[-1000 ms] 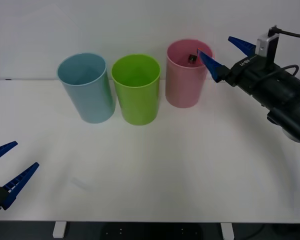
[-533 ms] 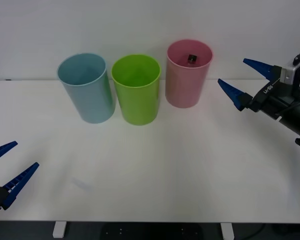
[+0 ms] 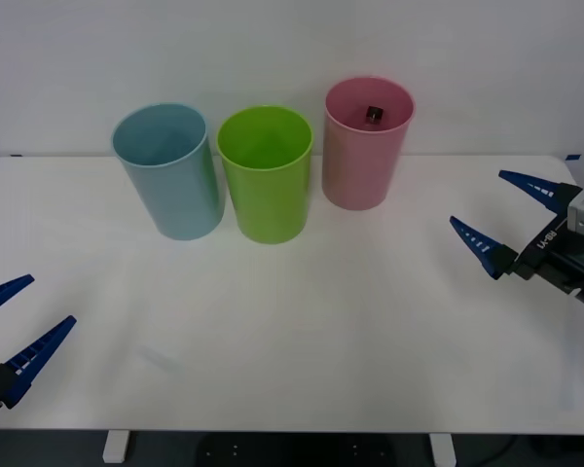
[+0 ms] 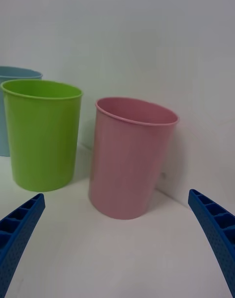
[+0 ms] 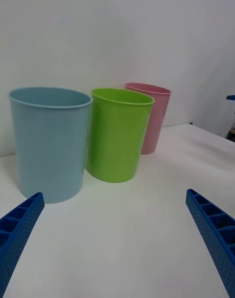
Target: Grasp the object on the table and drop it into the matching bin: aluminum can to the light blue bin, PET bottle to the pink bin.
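PET bottle (image 3: 374, 115) inside pink bin (image 3: 362, 165); right claw (image 3: 511, 220) apart, spread.

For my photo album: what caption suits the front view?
Bottle inside the pink bin; right claw open beside it.

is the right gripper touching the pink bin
Apart. In the front view the right gripper hangs open over the table, with bare tabletop between it and the pink bin.

Three bins standing behind the table's (image 3: 273, 321) middle: one light blue bin (image 3: 170, 175), one lime green bin (image 3: 266, 177), one pink bin (image 3: 363, 156). One PET bottle (image 3: 374, 115) sitting inside pink.
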